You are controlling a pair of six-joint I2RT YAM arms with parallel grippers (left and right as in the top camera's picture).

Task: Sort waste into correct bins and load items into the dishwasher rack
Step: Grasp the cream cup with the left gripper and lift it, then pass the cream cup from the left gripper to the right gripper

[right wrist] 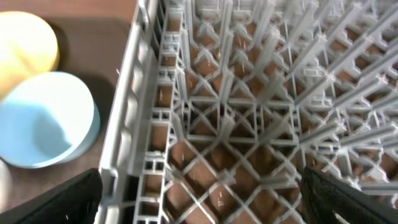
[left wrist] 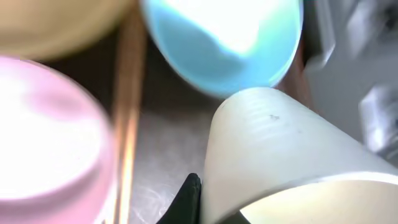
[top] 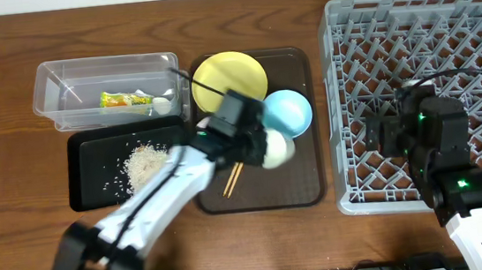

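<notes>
The left pincer (top: 255,144) pinches the pale green cup (left wrist: 273,155) by its wall, above the brown tray (top: 303,182) beside the blue bowl (left wrist: 224,43). Lift it further up before swinging toward the dishwasher rack (top: 337,99), over which the right pincer (right wrist: 199,199) hangs spread.

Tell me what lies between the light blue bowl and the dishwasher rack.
No loose item: only the brown tray's rim and a strip of table separate the light blue bowl from the dishwasher rack, clearest in the overhead view.

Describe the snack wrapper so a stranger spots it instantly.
From the big grey rack on the right, look past the brown tray to the clear tub at far left. The wrapper lies inside, crumpled yellow, green and orange; the black tray beside it holds white rice.
</notes>
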